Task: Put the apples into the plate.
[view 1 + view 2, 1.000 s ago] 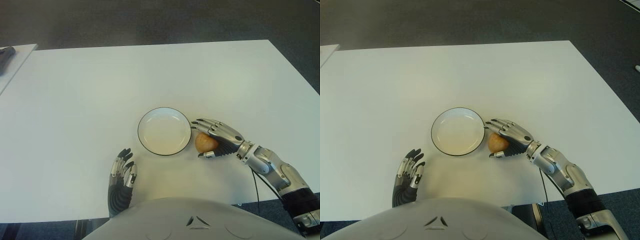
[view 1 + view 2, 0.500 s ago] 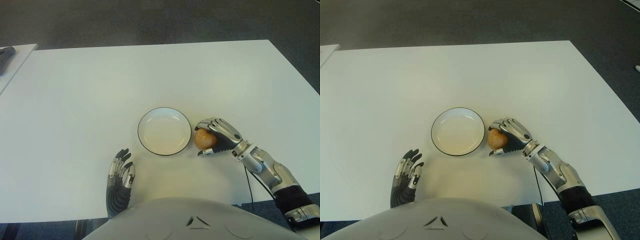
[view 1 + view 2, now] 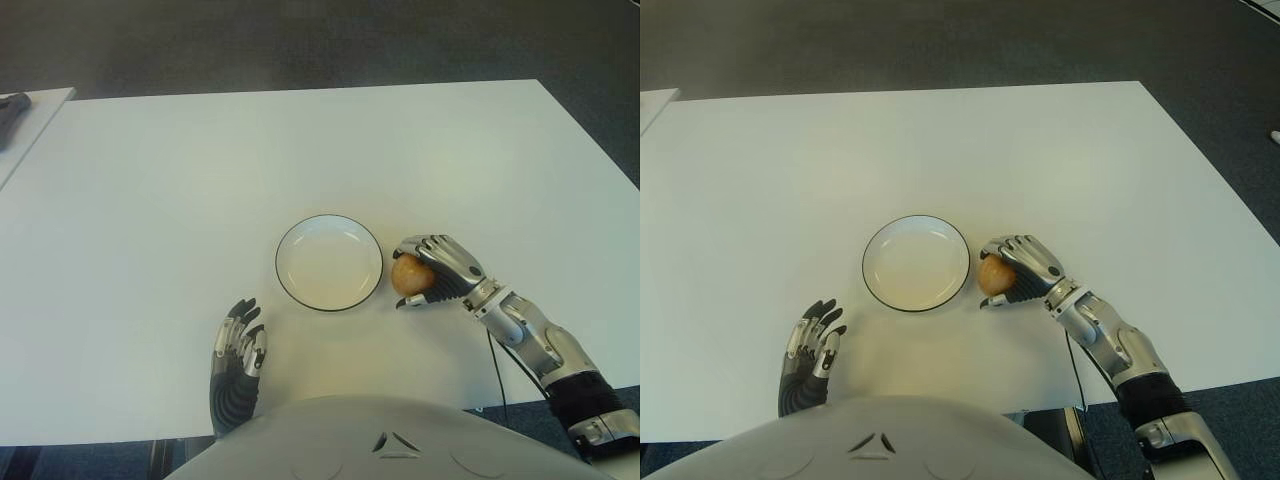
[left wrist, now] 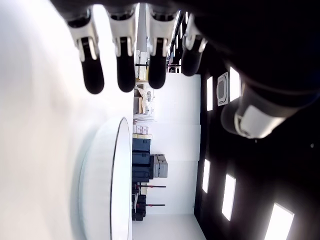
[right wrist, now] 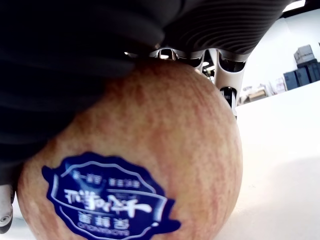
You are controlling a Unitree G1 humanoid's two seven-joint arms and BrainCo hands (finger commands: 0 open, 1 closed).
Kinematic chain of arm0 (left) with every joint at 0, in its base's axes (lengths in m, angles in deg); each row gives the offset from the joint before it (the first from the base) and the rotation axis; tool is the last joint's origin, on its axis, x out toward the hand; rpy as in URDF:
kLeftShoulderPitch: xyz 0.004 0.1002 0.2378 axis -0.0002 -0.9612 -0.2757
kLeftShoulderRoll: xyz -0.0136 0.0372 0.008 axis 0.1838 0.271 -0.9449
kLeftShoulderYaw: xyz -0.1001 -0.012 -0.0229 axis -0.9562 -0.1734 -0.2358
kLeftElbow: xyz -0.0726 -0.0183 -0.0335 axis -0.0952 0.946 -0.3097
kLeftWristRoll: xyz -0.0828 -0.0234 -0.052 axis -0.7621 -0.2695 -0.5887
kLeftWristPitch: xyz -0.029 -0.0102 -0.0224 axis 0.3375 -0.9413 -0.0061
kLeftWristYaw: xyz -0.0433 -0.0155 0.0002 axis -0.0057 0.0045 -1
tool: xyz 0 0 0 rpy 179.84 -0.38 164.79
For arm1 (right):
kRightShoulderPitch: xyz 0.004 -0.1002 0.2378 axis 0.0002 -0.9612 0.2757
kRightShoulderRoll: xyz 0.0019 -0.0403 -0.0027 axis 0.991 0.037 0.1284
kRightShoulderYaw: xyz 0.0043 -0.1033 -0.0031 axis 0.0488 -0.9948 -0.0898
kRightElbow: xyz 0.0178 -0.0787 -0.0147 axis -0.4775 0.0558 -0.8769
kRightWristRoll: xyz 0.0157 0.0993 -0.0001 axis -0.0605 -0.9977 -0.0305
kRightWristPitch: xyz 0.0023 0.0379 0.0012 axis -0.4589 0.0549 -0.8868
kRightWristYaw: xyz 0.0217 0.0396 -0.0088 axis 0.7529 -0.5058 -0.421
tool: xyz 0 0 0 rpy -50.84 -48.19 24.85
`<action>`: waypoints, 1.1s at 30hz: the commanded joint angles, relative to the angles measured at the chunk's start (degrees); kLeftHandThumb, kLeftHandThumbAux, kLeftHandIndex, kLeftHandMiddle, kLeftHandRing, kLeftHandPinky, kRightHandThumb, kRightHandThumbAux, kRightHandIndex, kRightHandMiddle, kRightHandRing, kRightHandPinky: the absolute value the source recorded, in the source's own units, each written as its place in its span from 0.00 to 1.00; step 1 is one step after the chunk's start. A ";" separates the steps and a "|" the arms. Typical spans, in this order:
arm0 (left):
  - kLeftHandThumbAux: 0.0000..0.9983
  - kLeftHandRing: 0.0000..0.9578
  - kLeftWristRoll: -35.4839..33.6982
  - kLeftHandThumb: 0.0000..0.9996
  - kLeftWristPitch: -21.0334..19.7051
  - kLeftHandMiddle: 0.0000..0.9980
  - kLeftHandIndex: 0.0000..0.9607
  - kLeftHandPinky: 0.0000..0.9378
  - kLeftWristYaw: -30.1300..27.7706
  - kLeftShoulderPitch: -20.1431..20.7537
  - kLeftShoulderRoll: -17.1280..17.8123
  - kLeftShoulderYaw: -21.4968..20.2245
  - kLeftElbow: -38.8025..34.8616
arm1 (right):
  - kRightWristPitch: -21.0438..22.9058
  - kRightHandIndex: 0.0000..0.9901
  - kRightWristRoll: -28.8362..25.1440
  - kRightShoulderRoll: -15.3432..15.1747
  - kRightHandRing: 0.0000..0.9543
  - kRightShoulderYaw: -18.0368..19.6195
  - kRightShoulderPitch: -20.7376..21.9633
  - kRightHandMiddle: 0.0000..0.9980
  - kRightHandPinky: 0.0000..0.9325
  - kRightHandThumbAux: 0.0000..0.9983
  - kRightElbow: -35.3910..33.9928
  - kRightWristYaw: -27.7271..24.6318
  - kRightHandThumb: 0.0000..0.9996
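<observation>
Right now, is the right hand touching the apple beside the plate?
Touching. The right wrist view shows the right hand pressed on the apple with no gap; in the eye view its fingers curl over it.

We see a white table (image 3: 200,180) on dark grey carpet (image 3: 300,40). A second white table's corner (image 3: 40,105) shows at the far left, carrying a dark object (image 3: 10,103).

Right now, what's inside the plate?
Nothing: the plate shows a bare white inside. The apple is beside it, gripped in the right hand. The plate's underside is hidden.
</observation>
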 commanded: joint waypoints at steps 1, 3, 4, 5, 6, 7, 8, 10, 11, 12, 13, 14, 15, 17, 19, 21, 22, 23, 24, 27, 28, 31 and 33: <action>0.49 0.22 -0.78 0.22 0.36 0.19 0.17 0.27 -0.93 0.46 0.05 0.20 1.11 | 0.30 0.45 -2.68 1.33 0.78 0.12 -0.37 0.77 0.79 0.71 -0.05 -1.00 0.74; 0.49 0.22 -1.04 0.22 0.67 0.19 0.17 0.26 -1.14 0.69 0.14 0.14 1.41 | 0.08 0.45 -3.86 1.79 0.80 0.32 -0.47 0.77 0.80 0.71 0.10 -1.20 0.74; 0.49 0.22 -1.11 0.22 0.77 0.19 0.17 0.26 -1.22 0.74 0.15 0.11 1.50 | 0.03 0.45 -4.19 1.92 0.80 0.38 -0.49 0.78 0.81 0.71 0.14 -1.28 0.74; 0.49 0.22 -1.24 0.22 0.84 0.19 0.17 0.26 -1.32 0.84 0.15 0.08 1.60 | 0.03 0.45 -4.46 2.04 0.80 0.41 -0.48 0.78 0.82 0.71 0.20 -1.39 0.74; 0.49 0.22 -1.32 0.22 0.90 0.19 0.17 0.26 -1.37 0.91 0.13 0.06 1.68 | 0.05 0.45 -4.62 2.11 0.80 0.42 -0.46 0.78 0.82 0.71 0.22 -1.49 0.74; 0.49 0.22 -1.48 0.22 1.00 0.19 0.17 0.26 -1.44 0.97 0.11 0.06 1.76 | 0.13 0.45 -4.99 2.22 0.81 0.49 -0.49 0.78 0.83 0.71 0.14 -1.73 0.74; 0.49 0.22 -1.72 0.22 1.12 0.19 0.17 0.26 -1.47 1.04 0.04 0.06 1.89 | 0.13 0.45 -5.40 2.37 0.81 0.55 -0.48 0.79 0.83 0.71 0.14 -1.92 0.74; 0.49 0.22 -2.08 0.22 1.30 0.19 0.17 0.27 -1.53 1.16 -0.12 0.03 2.11 | 0.07 0.45 -6.04 2.60 0.82 0.66 -0.45 0.80 0.85 0.71 0.17 -2.16 0.74; 0.49 0.22 -2.22 0.22 1.34 0.19 0.17 0.27 -1.57 1.24 -0.20 -0.01 2.21 | 0.02 0.45 -6.25 2.69 0.83 0.67 -0.40 0.80 0.86 0.71 0.23 -2.20 0.74; 0.49 0.22 -2.30 0.22 1.37 0.19 0.17 0.27 -1.61 1.31 -0.24 -0.05 2.30 | 0.00 0.45 -6.35 2.75 0.84 0.67 -0.36 0.81 0.86 0.71 0.29 -2.23 0.75; 0.49 0.22 -2.37 0.22 1.36 0.19 0.17 0.27 -1.63 1.38 -0.28 -0.07 2.37 | -0.06 0.45 -6.58 2.85 0.84 0.71 -0.33 0.81 0.87 0.71 0.28 -2.23 0.75; 0.49 0.22 -2.29 0.22 1.43 0.19 0.17 0.27 -1.63 1.48 -0.29 -0.12 2.49 | -0.31 0.45 -6.68 2.96 0.85 0.75 -0.27 0.82 0.88 0.71 0.45 -1.92 0.75; 0.49 0.22 -2.23 0.22 1.49 0.19 0.17 0.27 -1.62 1.55 -0.29 -0.15 2.58 | -0.50 0.45 -6.74 3.04 0.85 0.79 -0.23 0.82 0.88 0.71 0.56 -1.70 0.75; 0.49 0.22 -2.13 0.22 1.60 0.19 0.17 0.27 -1.61 1.75 -0.28 -0.22 2.81 | -0.82 0.45 -6.68 3.20 0.86 0.87 -0.13 0.83 0.89 0.71 0.79 -1.24 0.75; 0.49 0.22 -2.17 0.21 1.60 0.19 0.17 0.26 -1.70 1.97 -0.17 -0.28 2.98 | -1.05 0.45 -6.47 3.31 0.87 0.98 -0.03 0.83 0.90 0.71 0.81 -0.89 0.75; 0.49 0.21 -2.20 0.21 1.57 0.18 0.17 0.26 -1.76 2.19 -0.11 -0.34 3.10 | -1.40 0.45 -6.01 3.34 0.88 1.05 0.23 0.85 0.91 0.71 0.85 -0.46 0.75; 0.49 0.21 -2.09 0.21 1.45 0.18 0.17 0.26 -1.72 2.24 -0.10 -0.37 3.07 | -1.64 0.45 -5.58 3.29 0.88 1.07 0.44 0.85 0.91 0.71 0.81 -0.11 0.75; 0.49 0.21 -2.01 0.21 1.38 0.18 0.17 0.26 -1.69 2.27 -0.10 -0.39 3.05 | -1.81 0.45 -5.27 3.25 0.89 1.08 0.59 0.86 0.92 0.71 0.79 0.14 0.75; 0.49 0.21 -1.77 0.21 1.27 0.18 0.17 0.26 -1.56 2.30 -0.15 -0.47 3.02 | -2.11 0.45 -4.76 3.19 0.90 1.12 0.80 0.86 0.93 0.71 0.72 0.68 0.74; 0.49 0.21 -1.32 0.20 1.12 0.18 0.17 0.26 -1.35 2.41 -0.19 -0.65 3.00 | -2.50 0.44 -4.16 3.18 0.92 1.35 1.28 0.89 0.94 0.71 0.21 1.42 0.74; 0.49 0.21 -0.90 0.20 1.29 0.18 0.17 0.26 -1.21 2.53 -0.20 -0.81 3.12 | -2.27 0.44 -4.46 3.32 0.92 1.59 1.75 0.89 0.94 0.71 -0.62 1.07 0.74; 0.49 0.21 0.27 0.19 1.54 0.18 0.16 0.26 -0.85 2.72 -0.23 -1.29 3.24 | -1.56 0.44 -5.40 3.67 0.93 2.15 2.93 0.90 0.95 0.71 -2.22 0.02 0.74; 0.49 0.21 0.68 0.18 1.53 0.18 0.16 0.26 -0.76 2.80 -0.30 -1.45 3.32 | -1.17 0.44 -5.91 3.81 0.93 2.35 3.48 0.91 0.95 0.71 -2.66 -0.62 0.75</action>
